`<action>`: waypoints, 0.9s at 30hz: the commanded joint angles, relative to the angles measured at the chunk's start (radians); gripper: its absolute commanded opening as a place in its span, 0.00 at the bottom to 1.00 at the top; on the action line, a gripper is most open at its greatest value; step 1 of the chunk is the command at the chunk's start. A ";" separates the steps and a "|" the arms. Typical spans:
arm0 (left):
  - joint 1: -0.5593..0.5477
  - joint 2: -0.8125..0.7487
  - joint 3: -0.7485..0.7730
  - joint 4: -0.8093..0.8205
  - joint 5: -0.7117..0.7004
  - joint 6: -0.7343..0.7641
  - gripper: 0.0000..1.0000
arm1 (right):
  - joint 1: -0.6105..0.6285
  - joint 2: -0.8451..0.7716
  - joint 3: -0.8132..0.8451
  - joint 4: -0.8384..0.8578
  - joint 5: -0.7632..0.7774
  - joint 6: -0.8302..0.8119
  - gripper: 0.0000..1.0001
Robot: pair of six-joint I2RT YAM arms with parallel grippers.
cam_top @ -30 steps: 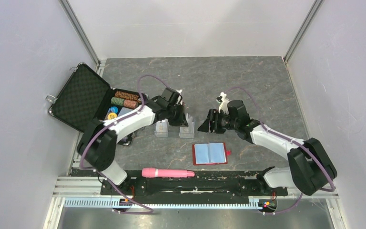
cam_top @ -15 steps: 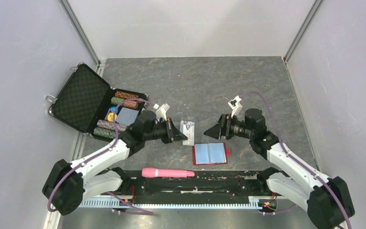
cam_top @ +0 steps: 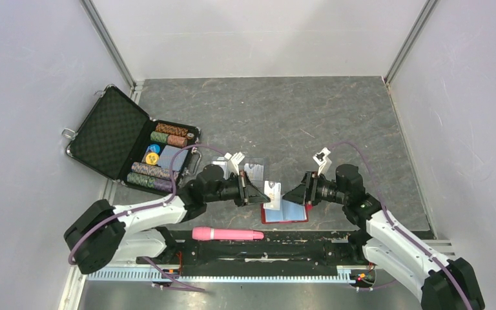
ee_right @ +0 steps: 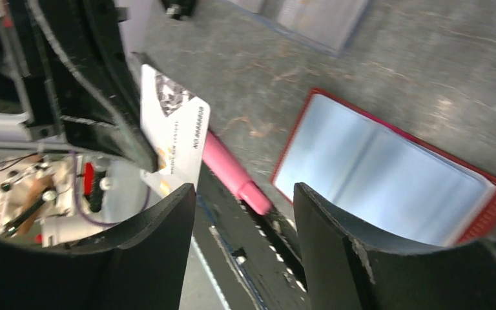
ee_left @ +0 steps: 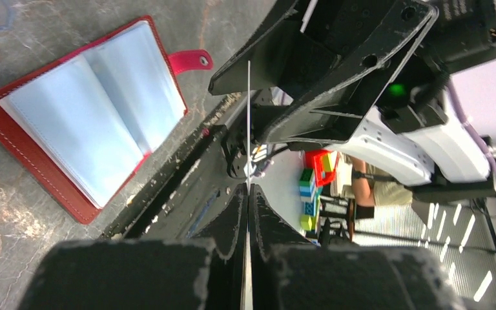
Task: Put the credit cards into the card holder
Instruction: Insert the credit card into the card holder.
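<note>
Credit card (ee_right: 174, 129) clenched in left tool (ee_left: 248, 200); right tool (ee_right: 245, 200) released, facing it, above open card holder (ee_right: 387, 174).

Left arm: yours lies low, elbow out at 8 o'clock, forearm reaching toward 3 o'clock.
Left hand (cam_top: 248, 192): pinched tight on a credit card (cam_top: 272, 193).
Right arm: yours is folded, forearm pointing toward 9 o'clock.
Right hand (cam_top: 292, 196): fingers standing apart, facing your left hand, near it but not touching.
</note>
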 commanded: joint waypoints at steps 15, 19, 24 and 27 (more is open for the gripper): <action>-0.135 0.242 0.107 -0.109 -0.309 -0.023 0.02 | -0.002 0.085 0.169 -0.615 0.571 -0.361 0.58; -0.142 0.307 0.147 -0.145 -0.310 -0.012 0.02 | -0.001 0.104 0.145 -0.610 0.553 -0.365 0.53; -0.149 0.375 0.164 -0.137 -0.312 -0.011 0.02 | -0.004 0.100 0.103 -0.559 0.492 -0.337 0.44; -0.158 0.417 0.174 -0.108 -0.305 -0.020 0.02 | -0.002 0.100 0.084 -0.537 0.468 -0.327 0.38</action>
